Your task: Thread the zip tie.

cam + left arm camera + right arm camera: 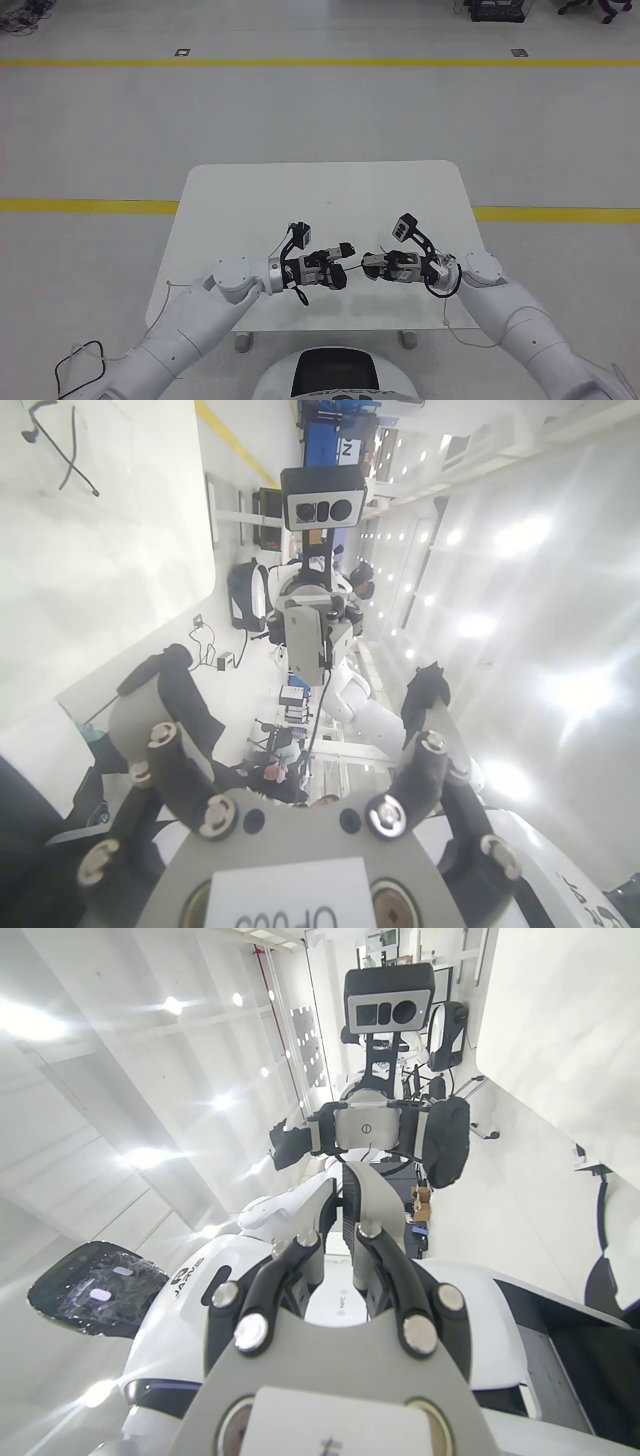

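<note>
Above table (320, 195), left hand (340, 272) spread, right hand (372, 266) pinching zip tie (355, 265)

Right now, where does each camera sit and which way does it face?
Top view: above the arms, looking down on the white table; left gripper faces right gripper.
Left wrist view: on that wrist, looking past its open fingers at the right gripper.
Right wrist view: on that wrist, looking past its shut fingers at the left gripper.
Shared: all three show both grippers.
</note>
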Robot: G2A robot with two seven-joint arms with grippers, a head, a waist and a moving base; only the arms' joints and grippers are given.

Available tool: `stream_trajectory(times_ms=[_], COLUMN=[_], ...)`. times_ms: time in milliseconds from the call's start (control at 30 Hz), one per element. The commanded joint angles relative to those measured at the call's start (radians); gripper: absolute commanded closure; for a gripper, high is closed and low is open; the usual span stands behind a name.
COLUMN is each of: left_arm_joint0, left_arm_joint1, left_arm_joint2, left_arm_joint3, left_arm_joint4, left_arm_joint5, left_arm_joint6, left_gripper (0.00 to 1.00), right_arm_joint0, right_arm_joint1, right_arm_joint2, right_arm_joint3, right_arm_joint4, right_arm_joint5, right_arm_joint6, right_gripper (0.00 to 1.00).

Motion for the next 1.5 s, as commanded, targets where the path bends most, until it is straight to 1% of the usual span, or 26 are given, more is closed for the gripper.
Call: stream_trajectory(times_ms=[0, 233, 433, 700, 1000, 1133, 1467], left_arm_joint0=[0.000, -0.003, -0.003, -0.003, -0.012, -0.012, -0.013], left_arm_joint1=[0.000, 0.001, 0.002, 0.001, -0.002, -0.002, -0.002], left_arm_joint2=[0.002, 0.002, -0.003, 0.009, 0.018, 0.016, 0.023], left_arm_joint3=[-0.002, 0.003, 0.010, 0.008, 0.022, 0.030, 0.024], left_arm_joint4=[0.001, -0.002, -0.005, -0.002, -0.010, -0.015, -0.012], left_arm_joint5=[0.000, -0.001, -0.005, -0.008, -0.013, -0.019, -0.014], left_arm_joint6=[-0.002, -0.002, -0.002, -0.011, -0.014, -0.017, -0.017], left_gripper=[0.00, 0.00, 0.00, 0.00, 0.00, 0.00, 0.00], right_arm_joint0=[-0.004, -0.014, -0.018, -0.016, -0.007, -0.007, -0.008], right_arm_joint1=[-0.001, -0.003, -0.006, -0.013, -0.023, -0.026, -0.032], right_arm_joint2=[0.005, 0.020, 0.030, 0.033, 0.030, 0.032, 0.039], right_arm_joint3=[-0.004, -0.011, -0.010, 0.000, 0.019, 0.022, 0.025], right_arm_joint4=[-0.004, -0.006, -0.010, -0.014, -0.022, -0.026, -0.032], right_arm_joint5=[-0.002, -0.008, -0.002, 0.003, 0.013, 0.013, 0.017], right_arm_joint6=[-0.005, -0.012, -0.009, -0.008, -0.001, -0.001, 0.005], right_gripper=[1.00, 1.00, 1.00, 1.00, 1.00, 1.00, 1.00])
